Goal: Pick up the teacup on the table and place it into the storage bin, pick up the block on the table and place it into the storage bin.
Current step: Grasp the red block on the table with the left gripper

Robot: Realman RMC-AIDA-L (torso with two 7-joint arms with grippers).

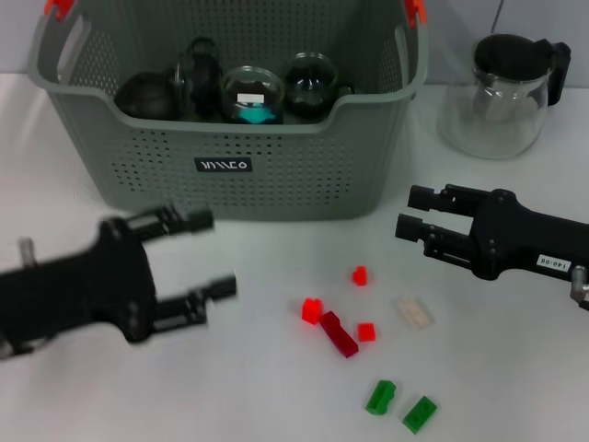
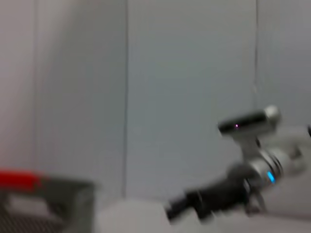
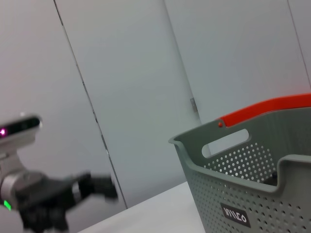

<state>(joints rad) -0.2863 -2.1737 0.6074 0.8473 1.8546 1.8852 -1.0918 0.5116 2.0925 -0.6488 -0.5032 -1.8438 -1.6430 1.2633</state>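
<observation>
The storage bin stands at the back of the table, grey and perforated with orange handle clips. Several dark and glass cups sit inside it; no teacup shows on the table. Several small blocks lie at the front centre: red ones, a dark red one, a pale one and green ones. My left gripper is open and empty, left of the blocks and in front of the bin. My right gripper is open and empty, right of the bin and above the blocks.
A glass pitcher with a black lid and handle stands at the back right. The bin also shows in the right wrist view, and its corner shows in the left wrist view. Each wrist view shows the other arm farther off.
</observation>
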